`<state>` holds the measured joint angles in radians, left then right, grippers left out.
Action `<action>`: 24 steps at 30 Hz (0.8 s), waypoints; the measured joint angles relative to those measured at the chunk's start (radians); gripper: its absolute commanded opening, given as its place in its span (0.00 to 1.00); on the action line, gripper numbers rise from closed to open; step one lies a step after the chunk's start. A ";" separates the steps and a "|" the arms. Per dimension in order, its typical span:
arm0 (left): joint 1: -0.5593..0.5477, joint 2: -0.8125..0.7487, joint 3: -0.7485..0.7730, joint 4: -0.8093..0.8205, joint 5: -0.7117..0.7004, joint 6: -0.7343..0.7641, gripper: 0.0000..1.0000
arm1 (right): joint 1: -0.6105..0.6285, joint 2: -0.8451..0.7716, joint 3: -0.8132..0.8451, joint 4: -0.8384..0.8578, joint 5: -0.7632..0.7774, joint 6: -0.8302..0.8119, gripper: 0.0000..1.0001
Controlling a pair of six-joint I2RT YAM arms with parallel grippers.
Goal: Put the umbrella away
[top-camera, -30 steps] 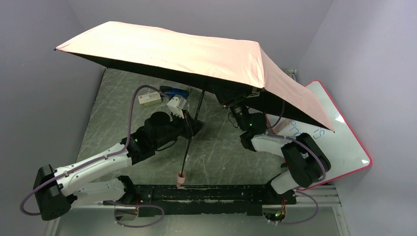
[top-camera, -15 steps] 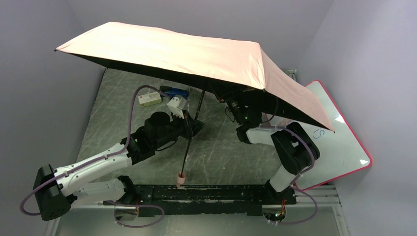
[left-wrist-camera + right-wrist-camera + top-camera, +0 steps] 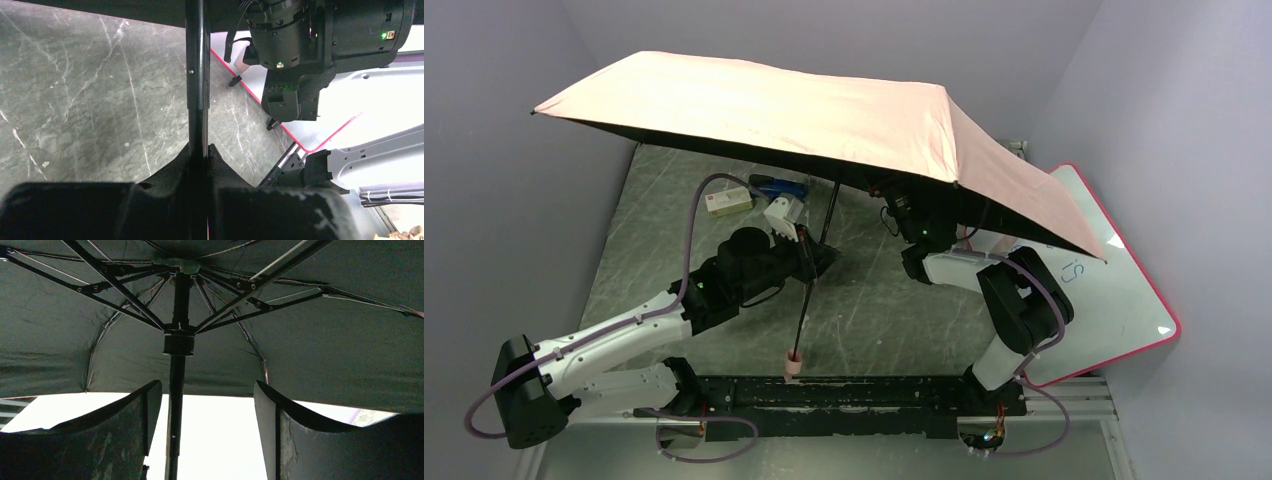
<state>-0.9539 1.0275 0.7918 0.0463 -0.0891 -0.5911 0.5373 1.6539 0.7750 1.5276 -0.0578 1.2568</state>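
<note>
Both grippers sit under the open umbrella [image 3: 804,110], its pink canopy spread above the table [image 3: 654,200]. The left gripper [image 3: 200,162] pinches the black shaft [image 3: 197,75], with the handle [image 3: 793,367] at 6 o'clock. The right gripper [image 3: 205,390], at 1 o'clock, is spread wide, the shaft between its fingers.

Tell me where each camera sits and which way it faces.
Top external: above, behind, looking down on umbrella and table; left arm and right arm show.
Left wrist: low over the table, looking along its shut jaws clamping the shaft; right arm beyond.
Right wrist: under the canopy, looking up between its open jaws.
Both wrist views share the shaft.
</note>
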 measured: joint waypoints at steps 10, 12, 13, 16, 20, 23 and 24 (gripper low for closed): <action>0.000 -0.010 0.000 -0.011 0.003 0.000 0.05 | 0.000 0.000 0.025 0.000 0.019 -0.008 0.67; 0.000 -0.010 0.000 -0.012 0.004 0.000 0.05 | 0.000 0.002 0.042 0.000 0.025 -0.008 0.67; 0.000 -0.010 0.000 -0.013 0.004 0.000 0.05 | 0.000 0.005 0.056 0.000 0.028 -0.007 0.66; 0.000 -0.010 0.000 -0.013 0.005 0.000 0.05 | 0.002 0.018 0.083 0.000 0.035 -0.007 0.66; 0.000 -0.010 0.000 -0.013 0.006 -0.001 0.05 | 0.003 0.030 0.114 0.000 0.043 -0.008 0.67; 0.000 -0.010 0.000 -0.013 0.006 -0.001 0.05 | 0.007 0.034 0.134 0.000 0.047 -0.008 0.68; 0.000 -0.010 0.000 -0.013 0.006 -0.001 0.05 | 0.008 0.037 0.140 0.000 0.047 -0.008 0.69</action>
<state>-0.9539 1.0172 0.7918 0.0330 -0.0834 -0.5919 0.5453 1.6913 0.9150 1.5280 -0.0109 1.2491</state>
